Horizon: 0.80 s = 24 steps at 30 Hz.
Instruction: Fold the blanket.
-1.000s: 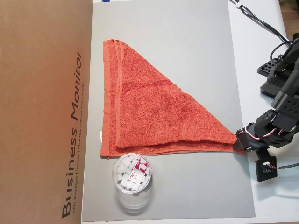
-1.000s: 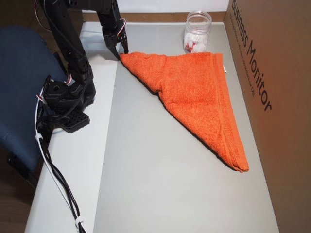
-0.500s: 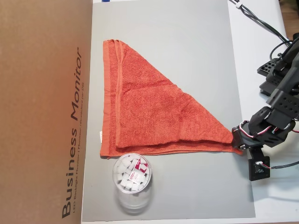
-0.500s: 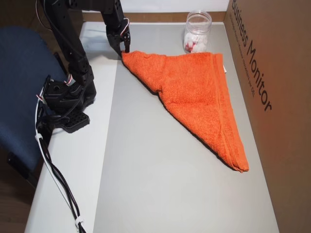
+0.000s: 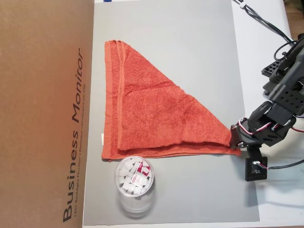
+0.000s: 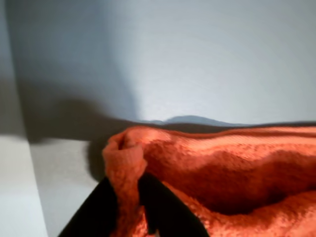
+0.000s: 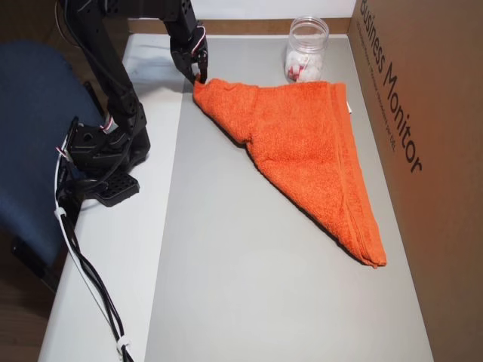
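Observation:
The orange-red blanket lies on the grey mat folded into a triangle, its long hemmed edge beside the cardboard box. My gripper is shut on the triangle's pointed corner at the mat's right side in that overhead view, top left in another overhead view. In the wrist view the two black fingers pinch a bunched tip of blanket, and the cloth spreads away to the right. A small white tag shows on the hem.
A clear jar of white pieces stands on the mat against the blanket's hem corner. A brown cardboard box printed "Business Monitor" borders the mat. The arm base and cables sit on the white table beside a blue chair.
The gripper has moved inward over the mat, dragging the pinched corner with it. The blanket's point now sits a little nearer the box, with the tip bunched up.

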Each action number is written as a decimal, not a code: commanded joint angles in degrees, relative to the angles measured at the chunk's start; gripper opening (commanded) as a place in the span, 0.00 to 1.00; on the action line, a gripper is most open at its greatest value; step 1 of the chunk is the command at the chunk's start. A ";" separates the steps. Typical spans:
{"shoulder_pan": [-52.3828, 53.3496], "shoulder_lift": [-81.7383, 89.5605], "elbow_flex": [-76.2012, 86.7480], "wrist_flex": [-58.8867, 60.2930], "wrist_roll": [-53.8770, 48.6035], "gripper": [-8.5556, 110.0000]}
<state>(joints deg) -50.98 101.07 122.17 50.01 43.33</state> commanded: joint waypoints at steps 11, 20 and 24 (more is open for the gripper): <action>1.76 10.11 -2.64 -0.44 0.35 0.07; 2.29 18.37 -2.64 -0.44 2.02 0.07; 2.99 22.24 -2.64 -0.44 5.71 0.07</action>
<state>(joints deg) -48.16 119.53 122.17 50.01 47.55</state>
